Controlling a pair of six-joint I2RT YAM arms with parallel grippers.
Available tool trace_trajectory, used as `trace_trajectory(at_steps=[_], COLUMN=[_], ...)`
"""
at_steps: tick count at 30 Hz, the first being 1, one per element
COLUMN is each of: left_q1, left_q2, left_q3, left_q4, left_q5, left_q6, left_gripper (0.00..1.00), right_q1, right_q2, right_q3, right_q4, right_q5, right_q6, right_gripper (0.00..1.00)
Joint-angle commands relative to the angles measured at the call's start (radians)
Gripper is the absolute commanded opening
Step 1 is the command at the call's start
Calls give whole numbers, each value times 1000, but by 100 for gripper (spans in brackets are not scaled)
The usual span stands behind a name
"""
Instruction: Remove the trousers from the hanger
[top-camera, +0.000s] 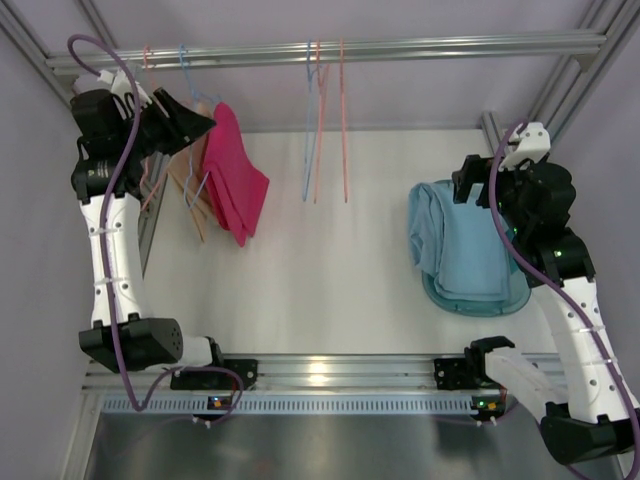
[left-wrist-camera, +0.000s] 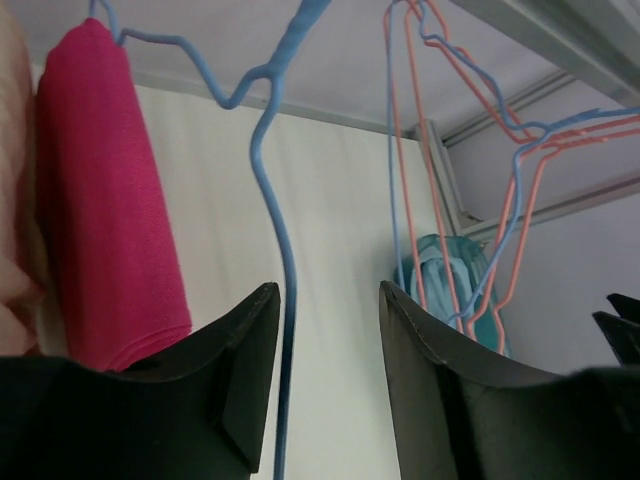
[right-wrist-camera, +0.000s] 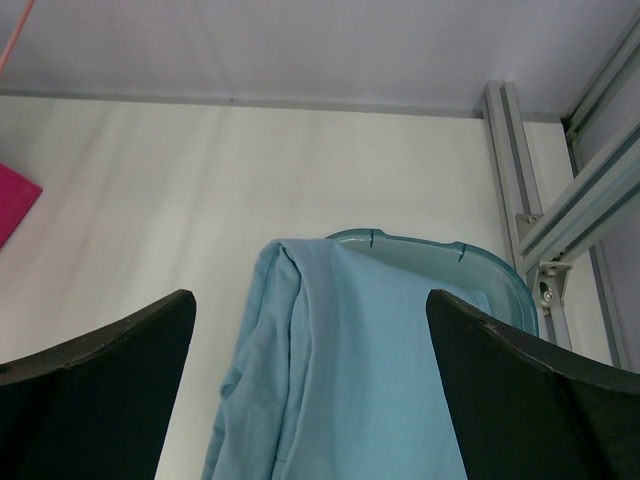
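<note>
The magenta-pink trousers (top-camera: 236, 178) hang folded over a blue wire hanger (left-wrist-camera: 268, 170) at the left end of the rail; they also show in the left wrist view (left-wrist-camera: 110, 220). My left gripper (top-camera: 200, 125) is open right beside them, and the hanger's wire runs between its fingers (left-wrist-camera: 328, 300), close to the left fingertip (left-wrist-camera: 258, 310) and unclamped. The light blue trousers (top-camera: 455, 245) lie draped over a teal basin (top-camera: 510, 300) on the right. My right gripper (top-camera: 465, 183) is open and empty just above them (right-wrist-camera: 310, 305).
A metal rail (top-camera: 400, 46) crosses the back. Empty blue and pink wire hangers (top-camera: 322, 130) hang at its middle. A peach-coloured garment hangs left of the magenta trousers. Aluminium frame posts (right-wrist-camera: 520, 160) stand at the right.
</note>
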Motion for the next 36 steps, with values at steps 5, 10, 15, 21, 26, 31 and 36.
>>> trace_trajectory(at_steps=[5,10,15,21,26,31,36], left_q1=[4,4,4,2,-2,-7,-22], left_q2=[17,48,54,56,44,10,-22], left_q3=[-6,-14,-52,-71,-66,-69,-71], left_q4=[205,267,350,386,437,567,716], left_q5=[166,202,229,234,234,215,185], left_q6=[-202,-297,-423,-482,-498,-516,-547], left_gripper=[43,38,34,25,13,0,0], right_q1=[-15,-15,-17,-18,-18,-18,-18], right_q2=[-12,-7,-7,-4,1,1,-2], right_q3=[17,23,19,20,20,20,17], right_q4=[34,34,36,37,39,39,37], right_q5=[-15,-16,-18,-24,-31,-36,-36], right_q6=[17,21,26,27,27,29,27], right_gripper=[99,99,99,99,99,99,99])
